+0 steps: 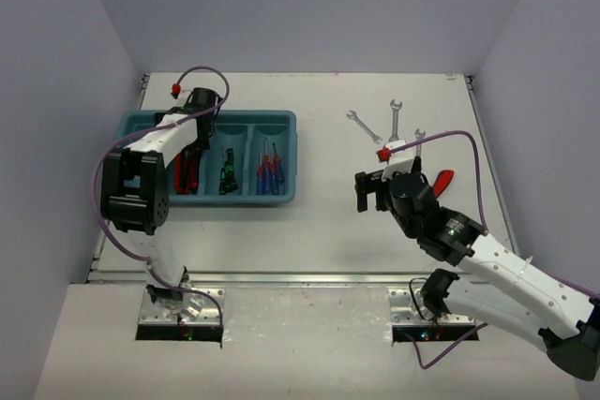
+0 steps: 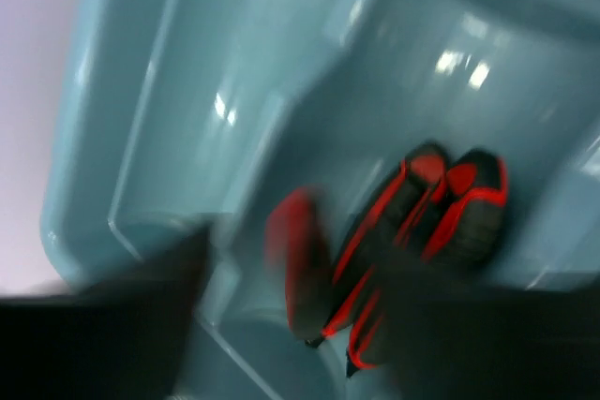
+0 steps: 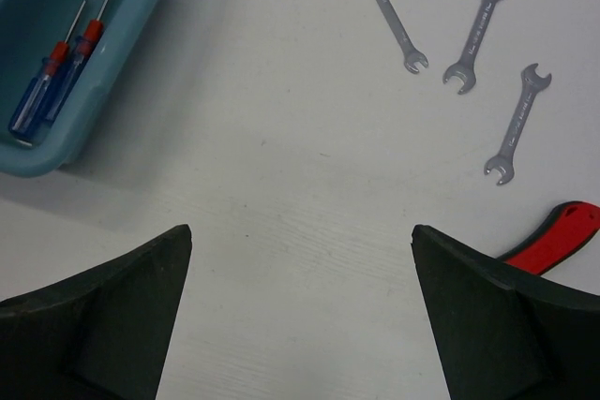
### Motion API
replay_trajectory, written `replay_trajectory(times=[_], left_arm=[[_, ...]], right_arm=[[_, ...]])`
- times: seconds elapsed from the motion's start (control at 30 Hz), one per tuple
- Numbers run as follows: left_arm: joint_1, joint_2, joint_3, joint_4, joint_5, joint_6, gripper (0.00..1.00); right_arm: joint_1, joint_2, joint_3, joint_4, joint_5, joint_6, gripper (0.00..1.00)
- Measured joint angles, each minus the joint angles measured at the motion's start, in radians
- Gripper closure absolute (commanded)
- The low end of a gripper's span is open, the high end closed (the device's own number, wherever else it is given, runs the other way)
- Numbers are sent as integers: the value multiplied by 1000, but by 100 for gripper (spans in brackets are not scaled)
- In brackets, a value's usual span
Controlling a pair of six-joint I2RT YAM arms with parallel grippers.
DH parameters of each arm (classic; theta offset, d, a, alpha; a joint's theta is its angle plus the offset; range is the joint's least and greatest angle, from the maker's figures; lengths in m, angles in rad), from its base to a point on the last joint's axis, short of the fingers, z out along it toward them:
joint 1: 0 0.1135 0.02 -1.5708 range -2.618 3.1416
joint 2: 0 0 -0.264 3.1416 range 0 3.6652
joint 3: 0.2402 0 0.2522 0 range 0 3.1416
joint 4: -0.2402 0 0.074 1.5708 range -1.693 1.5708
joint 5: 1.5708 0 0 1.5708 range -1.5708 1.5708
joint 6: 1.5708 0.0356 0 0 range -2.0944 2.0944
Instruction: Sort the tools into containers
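— Where do the loose tools lie?
— Three silver wrenches (image 1: 395, 119) sit on the far right of the worktop (image 1: 328, 222). The left one slants from far-left to near-right. The other two run roughly near-to-far, fanned a little apart, and none of them touch. A loose red handle (image 3: 553, 236) points toward the right edge just beside the right arm, its other end hidden.
— And the tray (image 1: 234, 200)?
— It is teal, with four long compartments running near-to-far. Red-handled pliers (image 1: 185, 175) lie in the second from the left, black-and-green screwdrivers (image 1: 228, 170) in the third and blue-and-red screwdrivers (image 1: 269, 170) in the fourth, all lengthwise. The blue ones have their tips pointing away from the arms.
— The hands?
— The right hand (image 3: 300, 228) hovers released, fingers spread wide, over bare worktop between tray and wrenches, with open room around it. The left hand (image 1: 194, 145) is down in the tray's left half over the pliers. Its wrist view is blurred, so I cannot tell whether it grips.
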Motion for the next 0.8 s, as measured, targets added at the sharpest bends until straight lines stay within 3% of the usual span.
replay_trajectory(times=[0.2,0.4,0.5,0.67,0.8], left_arm=[[-55,-70,59,-97,36,1,0],[-306,-342,206,-104,96,-9,0],[-344,-643,59,-50,236,-53,0],[-321,-1139,-364,85,418,-81,0],[-323,-1229,-563,87,548,-100,0]], right_arm=[[-1,10,0,6,4,-8,1],[-33,67,0,7,52,-8,1],[-123,115,-4,7,107,9,1],[-408,217,-13,-25,54,104,1],[-582,359,-12,-50,-22,150,1]])
